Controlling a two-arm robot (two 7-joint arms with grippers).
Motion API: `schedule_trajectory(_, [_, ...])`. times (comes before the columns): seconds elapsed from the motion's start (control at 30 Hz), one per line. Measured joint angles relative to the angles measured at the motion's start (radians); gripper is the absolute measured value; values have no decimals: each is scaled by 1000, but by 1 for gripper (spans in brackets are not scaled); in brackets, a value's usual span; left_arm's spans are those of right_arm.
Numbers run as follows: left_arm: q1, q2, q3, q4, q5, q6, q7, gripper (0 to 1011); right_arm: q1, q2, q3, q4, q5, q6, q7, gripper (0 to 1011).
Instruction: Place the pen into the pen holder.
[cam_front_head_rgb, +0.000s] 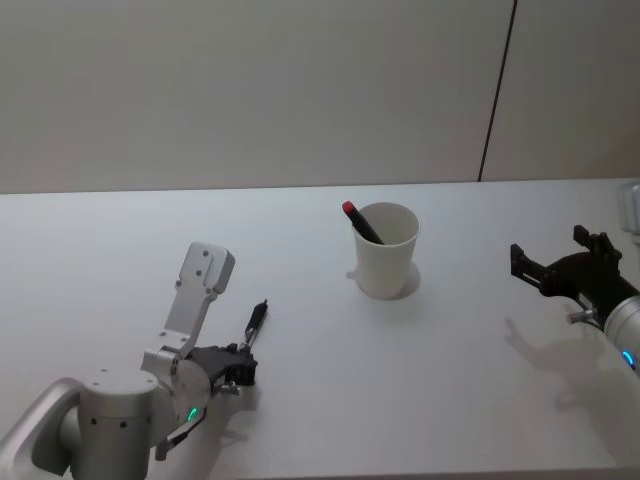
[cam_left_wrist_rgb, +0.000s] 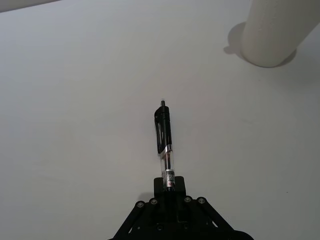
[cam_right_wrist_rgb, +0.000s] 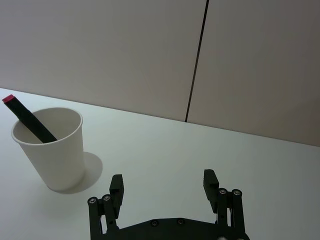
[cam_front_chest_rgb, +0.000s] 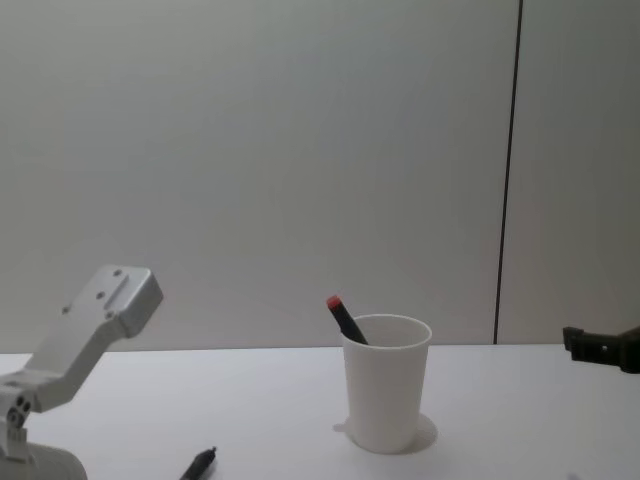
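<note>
A black pen (cam_front_head_rgb: 256, 322) with a clear barrel points forward from my left gripper (cam_front_head_rgb: 240, 362), which is shut on its rear end, low over the white table at the front left. From the left wrist the pen (cam_left_wrist_rgb: 164, 135) runs straight out of the gripper (cam_left_wrist_rgb: 169, 187); its tip (cam_front_chest_rgb: 198, 465) shows at the chest view's lower edge. The pen holder (cam_front_head_rgb: 385, 250), a white paper cup (cam_right_wrist_rgb: 50, 150) (cam_front_chest_rgb: 385, 385) (cam_left_wrist_rgb: 272, 35), stands upright mid-table, ahead and to the right. My right gripper (cam_front_head_rgb: 546, 243) (cam_right_wrist_rgb: 163, 176) hovers open and empty to the cup's right.
A second black pen with a red cap (cam_front_head_rgb: 360, 222) (cam_right_wrist_rgb: 27, 117) (cam_front_chest_rgb: 345, 318) leans inside the cup. The white table (cam_front_head_rgb: 400, 380) is bare between the grippers and the cup. A grey wall with a dark vertical seam stands behind the table's far edge.
</note>
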Motion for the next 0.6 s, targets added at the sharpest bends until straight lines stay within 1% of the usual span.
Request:
schedule_trajectory(0.17, [9,6,-3,-23,15,-18,16,129,0,0,0,0,0,0,0,1001])
schedule_trajectory(0.37, [27,17,-7,-62,37,-56,44,129,0,0,0,0,0,0,0,1001])
schedule_trajectory(0.6, [53,33,-12,-103,65,-126,58,129,0,0,0,0,0,0,0,1001])
